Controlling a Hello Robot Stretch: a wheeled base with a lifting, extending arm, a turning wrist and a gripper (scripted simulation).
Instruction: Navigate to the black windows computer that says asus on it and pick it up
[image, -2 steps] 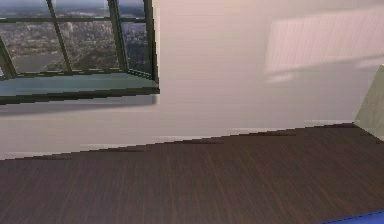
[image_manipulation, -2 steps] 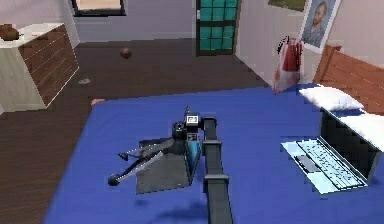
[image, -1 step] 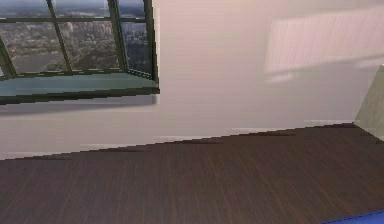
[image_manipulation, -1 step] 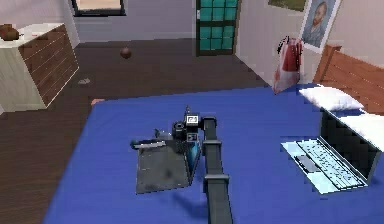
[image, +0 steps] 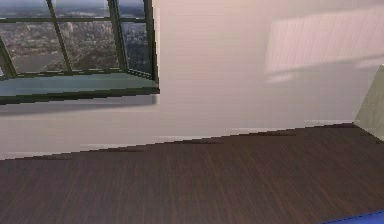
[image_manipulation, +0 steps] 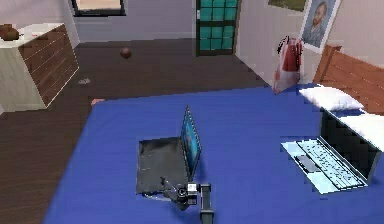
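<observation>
A dark laptop (image_manipulation: 163, 160) lies on the blue bed (image_manipulation: 240, 120), its lid (image_manipulation: 190, 141) raised and seen almost edge-on. At the arm side view's bottom edge the arm (image_manipulation: 206, 205) rises, and the gripper (image_manipulation: 168, 188) is at the laptop's near edge. With the laptop behind it, I cannot tell whether the gripper holds anything. A second laptop (image_manipulation: 325, 160) with a pale keyboard and a dark screen lies on the bed toward the arm side view's right.
A white pillow (image_manipulation: 330, 97) and wooden headboard (image_manipulation: 357, 75) stand at the bed's right end. A dresser (image_manipulation: 40, 62) is at far left, a green door (image_manipulation: 218, 25) and a portrait (image_manipulation: 320, 22) beyond. Ahead are a window (image: 75, 45), white wall and dark floor (image: 180, 180).
</observation>
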